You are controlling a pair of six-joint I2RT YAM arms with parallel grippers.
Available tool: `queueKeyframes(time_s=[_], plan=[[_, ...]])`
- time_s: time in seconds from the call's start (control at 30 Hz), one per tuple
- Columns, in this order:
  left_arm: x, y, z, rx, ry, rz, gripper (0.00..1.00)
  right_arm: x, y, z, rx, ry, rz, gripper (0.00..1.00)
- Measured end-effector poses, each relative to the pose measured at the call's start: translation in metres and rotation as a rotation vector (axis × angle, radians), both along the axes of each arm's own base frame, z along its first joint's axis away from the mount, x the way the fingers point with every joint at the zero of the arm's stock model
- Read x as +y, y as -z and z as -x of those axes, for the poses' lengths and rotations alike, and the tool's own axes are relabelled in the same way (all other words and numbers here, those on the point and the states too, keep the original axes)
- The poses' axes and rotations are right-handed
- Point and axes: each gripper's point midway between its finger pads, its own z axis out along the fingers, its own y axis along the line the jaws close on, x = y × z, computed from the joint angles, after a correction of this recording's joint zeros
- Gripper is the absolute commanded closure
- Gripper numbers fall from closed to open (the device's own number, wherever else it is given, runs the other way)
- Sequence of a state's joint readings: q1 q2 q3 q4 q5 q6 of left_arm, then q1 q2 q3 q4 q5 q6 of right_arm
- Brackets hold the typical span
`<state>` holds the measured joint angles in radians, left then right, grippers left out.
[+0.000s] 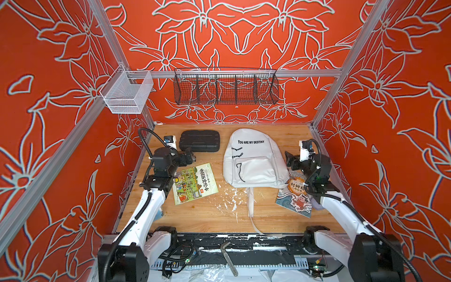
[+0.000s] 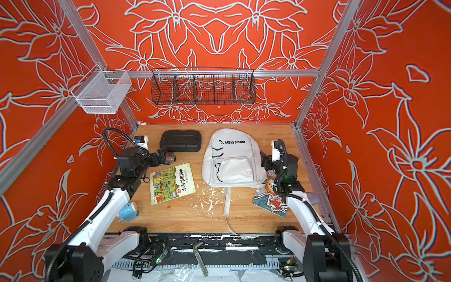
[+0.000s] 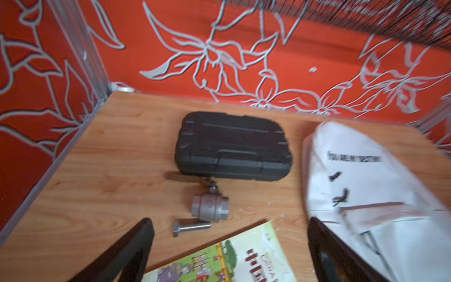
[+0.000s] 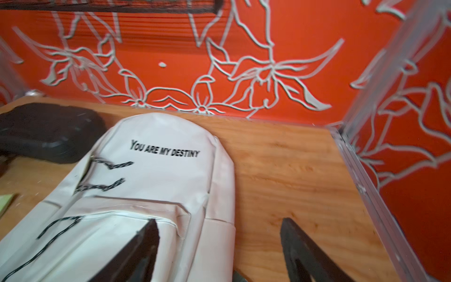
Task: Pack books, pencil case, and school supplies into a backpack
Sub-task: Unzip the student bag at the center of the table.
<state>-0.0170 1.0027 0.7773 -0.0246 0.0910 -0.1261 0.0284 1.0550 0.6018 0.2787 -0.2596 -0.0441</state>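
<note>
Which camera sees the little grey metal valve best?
The left wrist view. The grey metal valve lies whole and close on the table, between a bolt and the black case. In both top views it is tiny and partly hidden. The right wrist view does not show it.

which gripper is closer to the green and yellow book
Left. The left gripper hangs just past the far edge of the green and yellow book; the right gripper is across the backpack, at its opposite side.
</note>
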Motion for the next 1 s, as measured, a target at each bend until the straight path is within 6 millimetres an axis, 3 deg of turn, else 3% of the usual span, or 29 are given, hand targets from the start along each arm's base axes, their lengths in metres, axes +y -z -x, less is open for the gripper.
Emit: queueKeyframes(time_s=[0.1, 0.2, 0.3, 0.37, 0.47, 0.63, 0.83, 1.0], plan=[[-0.047, -0.008, 0.008, 0.032, 0.123, 0.045, 0.13, 0.039, -0.006, -0.004, 0.047, -0.147, 0.044, 0.28], [-0.101, 0.010, 0.018, 0.135, 0.261, 0.056, 0.18, 0.090, 0.005, -0.008, 0.113, -0.316, 0.131, 0.32], [-0.135, 0.036, 0.022, 0.248, 0.328, 0.074, 0.25, 0.136, 0.027, -0.019, 0.177, -0.459, 0.211, 0.38], [-0.140, 0.052, 0.021, 0.311, 0.317, 0.096, 0.29, 0.157, 0.042, -0.029, 0.210, -0.521, 0.256, 0.43], [-0.140, 0.068, 0.020, 0.377, 0.277, 0.136, 0.32, 0.184, 0.066, -0.052, 0.249, -0.601, 0.316, 0.59], [-0.143, 0.082, 0.017, 0.432, 0.240, 0.196, 0.37, 0.217, 0.100, -0.084, 0.258, -0.733, 0.402, 0.61], [-0.149, 0.099, 0.009, 0.495, 0.216, 0.232, 0.38, 0.236, 0.130, -0.114, 0.246, -0.833, 0.515, 0.65], [-0.149, 0.101, 0.007, 0.504, 0.207, 0.240, 0.38, 0.241, 0.144, -0.125, 0.220, -0.884, 0.591, 0.64]])
